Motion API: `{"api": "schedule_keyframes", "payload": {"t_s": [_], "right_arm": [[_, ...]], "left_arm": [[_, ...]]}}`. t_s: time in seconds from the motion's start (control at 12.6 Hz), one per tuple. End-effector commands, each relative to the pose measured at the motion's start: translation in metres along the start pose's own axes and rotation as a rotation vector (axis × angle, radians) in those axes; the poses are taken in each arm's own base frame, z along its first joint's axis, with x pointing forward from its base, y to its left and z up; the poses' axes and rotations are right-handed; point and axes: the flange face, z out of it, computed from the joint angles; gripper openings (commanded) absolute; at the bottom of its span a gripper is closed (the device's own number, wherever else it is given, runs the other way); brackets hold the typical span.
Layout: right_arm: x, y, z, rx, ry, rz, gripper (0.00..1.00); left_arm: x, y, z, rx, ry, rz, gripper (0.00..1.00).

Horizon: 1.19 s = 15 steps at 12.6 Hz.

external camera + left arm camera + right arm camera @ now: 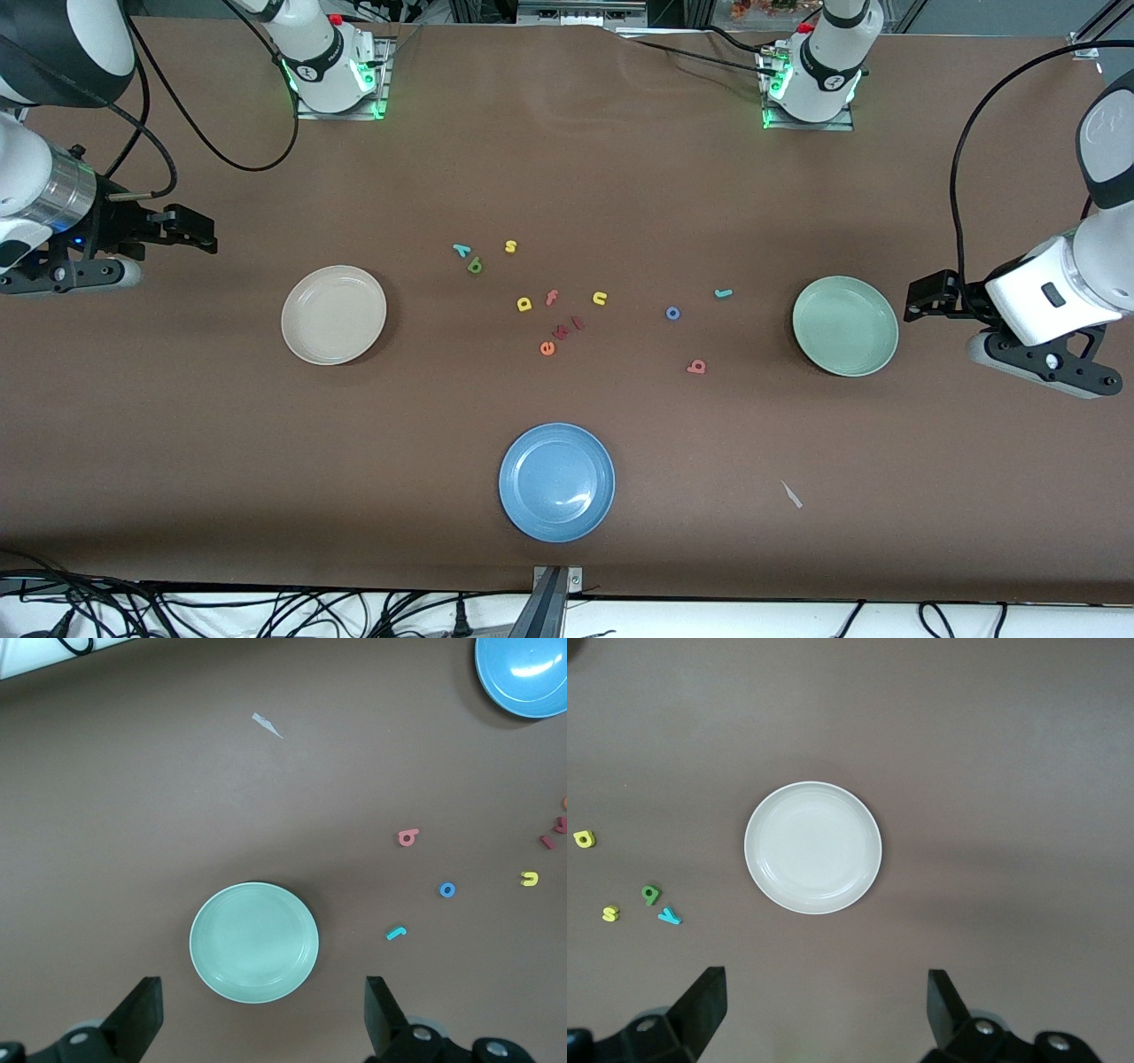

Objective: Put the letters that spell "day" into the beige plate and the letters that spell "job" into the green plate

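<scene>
Six task letters lie loose mid-worktop: yellow d, green a, teal y toward our right gripper; j, o, b toward our left gripper. Both grippers hang wide open, empty, outside beige plate and green plate

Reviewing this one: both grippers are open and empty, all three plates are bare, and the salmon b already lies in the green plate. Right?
Not quite: the front view shows the salmon b on the table, nearer the camera than the blue o, outside the green plate. The rest stands.
</scene>
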Motion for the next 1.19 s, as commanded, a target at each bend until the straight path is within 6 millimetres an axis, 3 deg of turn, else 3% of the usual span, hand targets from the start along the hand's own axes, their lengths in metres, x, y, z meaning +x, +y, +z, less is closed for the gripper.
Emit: {"api": "schedule_keyframes", "payload": {"t_s": [0.0,0.24,1.11], "right_arm": [[0.002,0.002,-0.002,0.022,-0.016,0.024,1.00],[0.002,0.001,-0.004,0.016,-0.020,0.000,1.00],[0.002,0.001,-0.004,0.024,-0.020,-0.008,1.00]], "left_arm": [[-0.012,0.001,-0.002,0.002,-0.052,0.016,1.00],[-0.015,0.015,-0.009,-0.002,-0.052,0.040,1.00],[-0.012,0.008,-0.005,0.017,-0.053,0.026,1.00]]}}
